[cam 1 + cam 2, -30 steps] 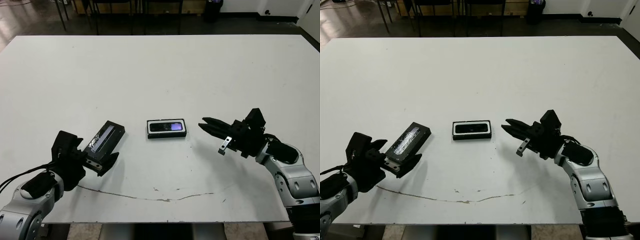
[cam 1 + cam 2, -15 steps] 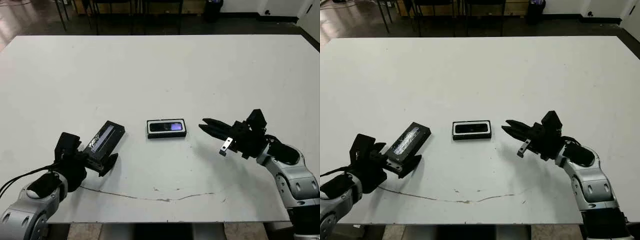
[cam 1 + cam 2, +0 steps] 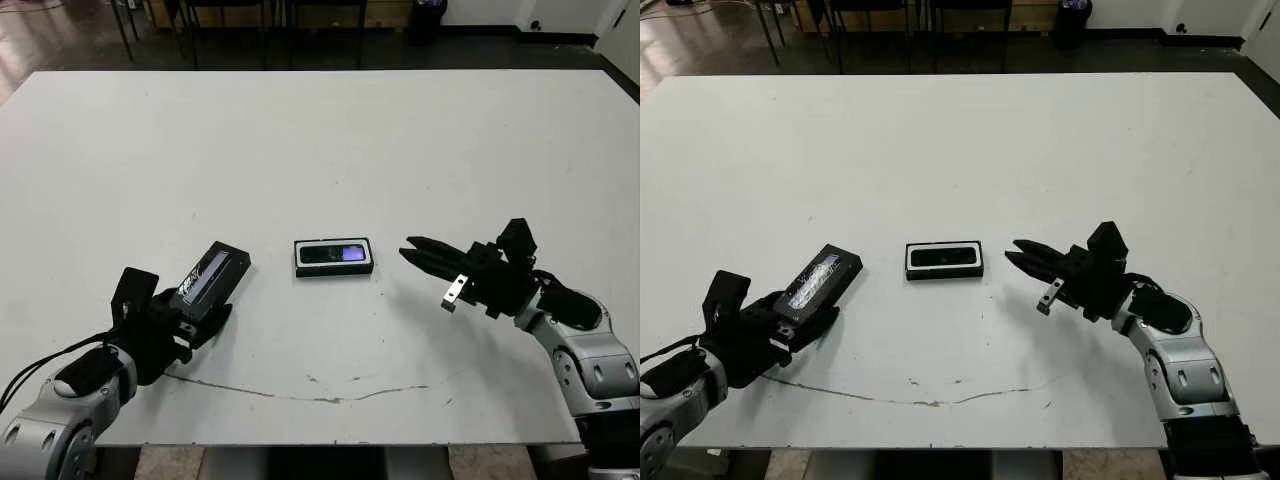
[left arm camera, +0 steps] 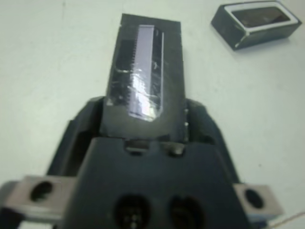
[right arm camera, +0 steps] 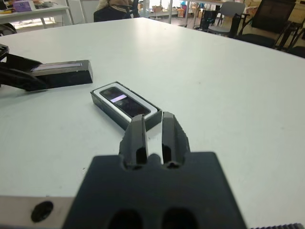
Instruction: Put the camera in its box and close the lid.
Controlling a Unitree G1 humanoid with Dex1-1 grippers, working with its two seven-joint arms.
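While the left pincer [image 3: 195, 322] clamps the lid [image 3: 212, 278], the right pincer [image 3: 418, 252] is closed, empty.

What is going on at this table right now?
The camera already lies in its open box at mid-table. The left gripper grips the lid, which is off to the box's left and not yet on it. The right gripper hangs empty just right of the box, fingers nearly together.
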